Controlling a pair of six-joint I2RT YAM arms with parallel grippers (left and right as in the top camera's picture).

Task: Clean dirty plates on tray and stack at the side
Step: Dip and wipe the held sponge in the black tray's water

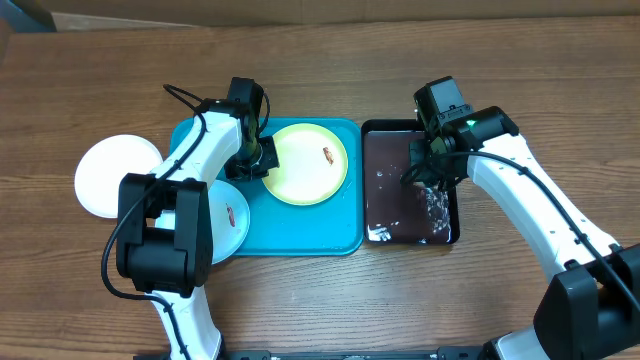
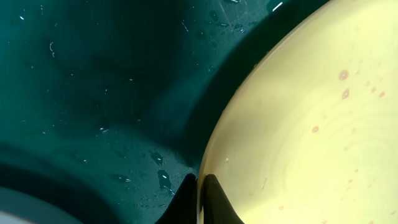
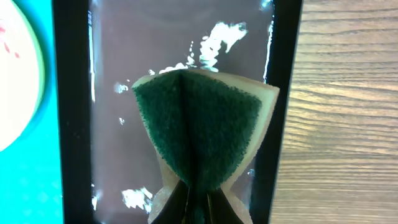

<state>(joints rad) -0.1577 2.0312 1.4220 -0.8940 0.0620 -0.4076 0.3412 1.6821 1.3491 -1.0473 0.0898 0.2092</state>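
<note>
Left gripper (image 1: 262,157) pinched on left rim of yellow-green plate (image 1: 312,168) on tray (image 1: 300,230); right gripper (image 3: 198,202) squeezing sponge (image 3: 199,118) over pan (image 3: 71,93).

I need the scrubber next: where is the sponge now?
The sponge is pinched by the right gripper over the black pan, just right of the turquoise tray in the overhead view.

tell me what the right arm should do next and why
Probably carry the sponge left from the black pan onto the yellow-green plate. The right gripper pinches the folded sponge over the wet pan, the left gripper clamps the plate's rim on the tray, and a reddish speck shows on the plate.
</note>
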